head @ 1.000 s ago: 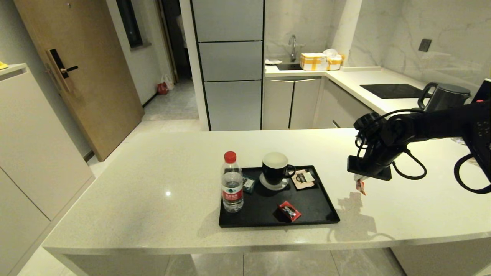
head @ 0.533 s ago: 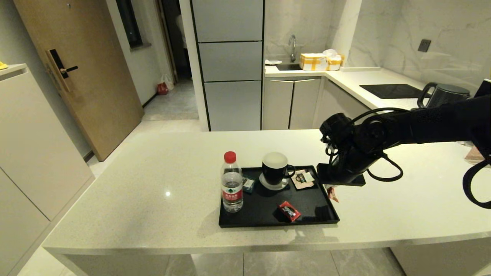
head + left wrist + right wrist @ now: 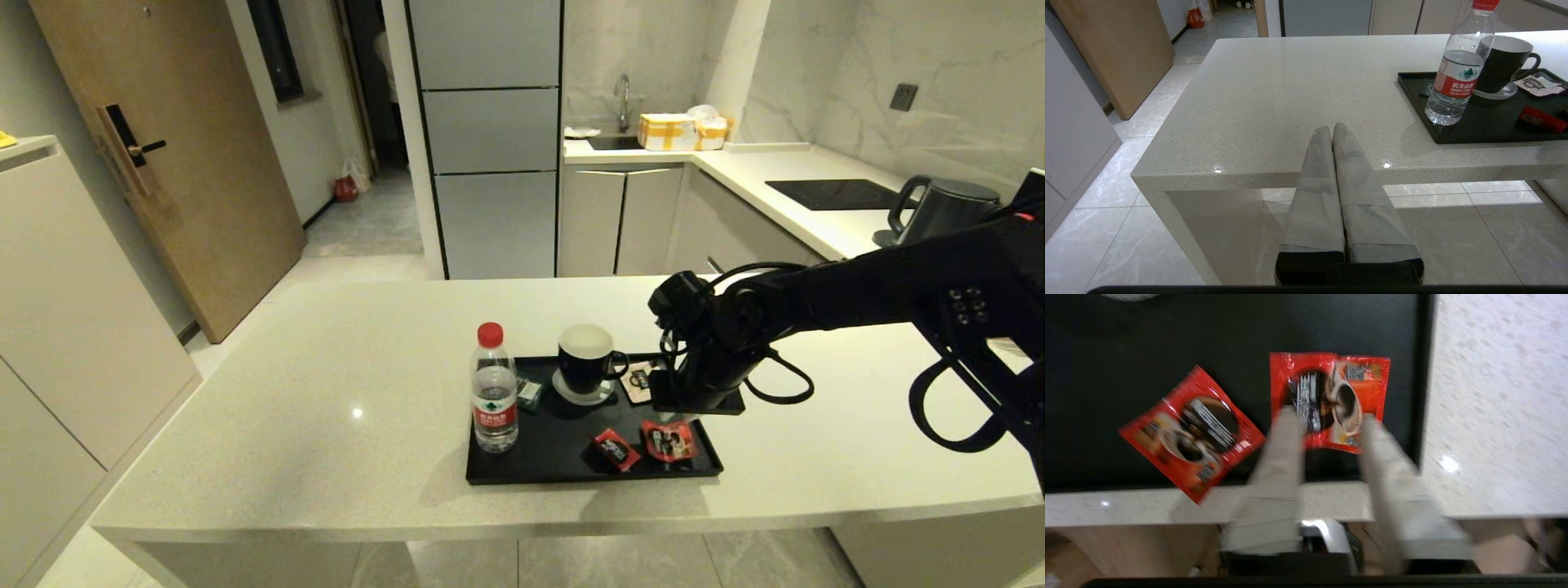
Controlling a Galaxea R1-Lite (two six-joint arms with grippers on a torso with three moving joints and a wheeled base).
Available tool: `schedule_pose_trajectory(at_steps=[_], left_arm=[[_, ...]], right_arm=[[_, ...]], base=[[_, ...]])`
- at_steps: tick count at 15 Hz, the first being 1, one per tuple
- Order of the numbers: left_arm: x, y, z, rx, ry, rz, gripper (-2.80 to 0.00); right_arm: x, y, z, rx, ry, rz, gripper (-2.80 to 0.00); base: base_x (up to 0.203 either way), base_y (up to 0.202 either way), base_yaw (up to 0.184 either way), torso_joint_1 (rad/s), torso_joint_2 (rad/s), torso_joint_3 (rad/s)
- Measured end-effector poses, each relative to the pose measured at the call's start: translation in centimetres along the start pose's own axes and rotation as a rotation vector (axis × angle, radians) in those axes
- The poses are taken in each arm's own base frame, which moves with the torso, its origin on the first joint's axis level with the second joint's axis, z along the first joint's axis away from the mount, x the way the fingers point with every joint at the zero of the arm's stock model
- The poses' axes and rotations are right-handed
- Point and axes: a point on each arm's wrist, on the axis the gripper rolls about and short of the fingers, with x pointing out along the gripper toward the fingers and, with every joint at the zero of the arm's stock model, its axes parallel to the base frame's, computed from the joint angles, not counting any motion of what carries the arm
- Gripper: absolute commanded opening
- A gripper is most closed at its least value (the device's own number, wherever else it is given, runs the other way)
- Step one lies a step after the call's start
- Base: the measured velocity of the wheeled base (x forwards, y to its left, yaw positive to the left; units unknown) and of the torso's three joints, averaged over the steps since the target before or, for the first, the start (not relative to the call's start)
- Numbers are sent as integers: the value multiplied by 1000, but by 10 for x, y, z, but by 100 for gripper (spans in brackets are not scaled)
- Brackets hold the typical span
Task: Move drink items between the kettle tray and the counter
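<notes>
Head view, centre frame: a flat black rectangular tray [image 3: 563, 467] with a low rim rests on the off-white speckled stone tabletop [image 3: 326, 408]. The right claw [image 3: 682, 416] hangs over the tray's right part, fingers [image 3: 1284, 457] partly open and empty, directly above a shiny red sachet [image 3: 668, 440] lying flat. A second red sachet [image 3: 615, 449] lies just left of it. A clear plastic bottle [image 3: 494, 388] with red cap and label stands upright at the tray's left edge. The left claw [image 3: 1332, 127], lower centre of the left wrist view, is pressed closed before the tabletop's edge.
</notes>
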Motion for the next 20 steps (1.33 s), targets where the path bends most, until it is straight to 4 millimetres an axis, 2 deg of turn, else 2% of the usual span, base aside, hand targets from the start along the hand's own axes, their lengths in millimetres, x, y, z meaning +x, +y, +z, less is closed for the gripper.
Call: schedule_pose_trajectory(at_steps=[3, 5, 6, 8, 10, 12, 14, 17, 20], left_arm=[[0, 0, 0, 0, 0, 0, -280], [0, 0, 0, 0, -1, 0, -280], [0, 0, 0, 0, -1, 1, -280], [0, 0, 0, 0, 0, 0, -280], [0, 0, 0, 0, -1, 0, -280], [0, 0, 0, 0, -1, 0, -280], [0, 0, 0, 0, 0, 0, -280], [0, 0, 0, 0, 0, 0, -280], [0, 0, 0, 0, -1, 0, -280]], right_arm=[[-3, -2, -2, 7, 0, 2, 0], [-17, -5, -6, 13, -14, 9, 0], [-31, -9, -9, 19, -27, 15, -280], [-64, -27, -19, 50, -60, 19, -280], [-96, -62, -34, 122, -86, 2, -280], [-128, -98, -56, 203, -122, -14, -280], [-170, -120, -84, 256, -214, -3, -280], [-245, -140, -147, 299, -454, 46, -280], [-306, -158, -236, 321, -738, 48, -280]], base=[[0, 0, 0, 0, 0, 0], [0, 0, 0, 0, 0, 0], [0, 0, 0, 0, 0, 0], [0, 0, 0, 0, 0, 0], [0, 0, 0, 0, 0, 0], [0, 0, 0, 0, 0, 0], [0, 0, 0, 0, 0, 0], [0, 0, 0, 0, 0, 0], [0, 0, 0, 0, 0, 0]])
